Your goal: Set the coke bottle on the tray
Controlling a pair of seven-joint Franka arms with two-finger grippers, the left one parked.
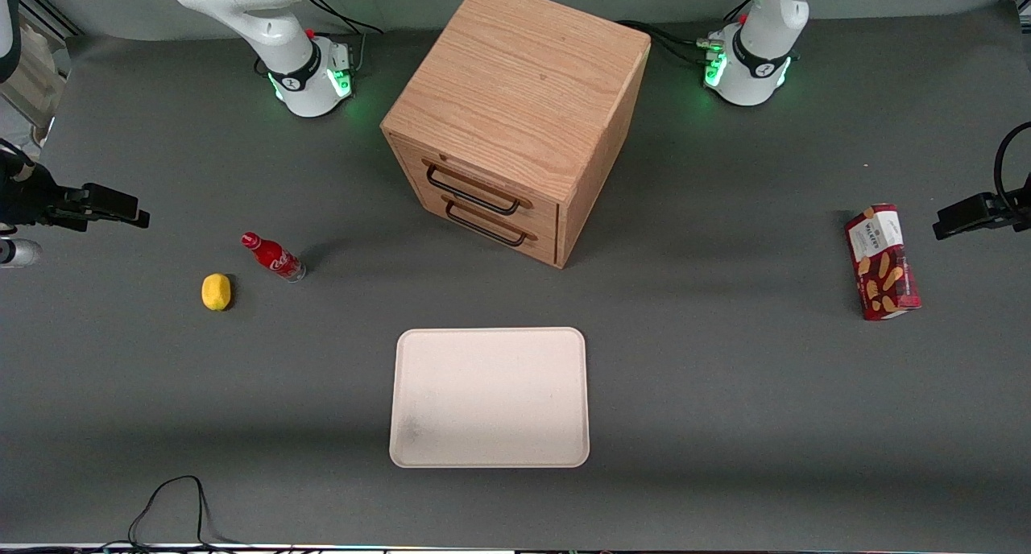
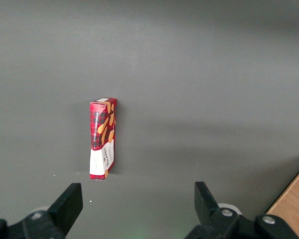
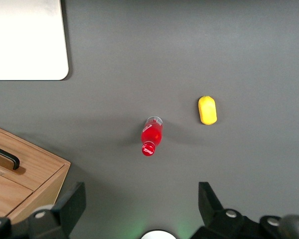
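Observation:
The coke bottle point(image 1: 274, 257) stands on the grey table, a small slim bottle with a red cap and red label; the right wrist view shows it point(image 3: 152, 135) from above. The cream-white tray point(image 1: 489, 397) lies flat nearer the front camera, with nothing on it; one rounded corner of the tray point(image 3: 25, 40) also appears in the wrist view. My right gripper point(image 1: 121, 208) hangs well above the table, out toward the working arm's end and apart from the bottle. The gripper point(image 3: 141, 199) is open, its black fingers spread wide with nothing between them.
A yellow lemon point(image 1: 216, 291) lies beside the bottle, slightly nearer the front camera. A wooden two-drawer cabinet point(image 1: 515, 95) stands mid-table, farther back than the tray. A red biscuit box point(image 1: 881, 262) lies toward the parked arm's end.

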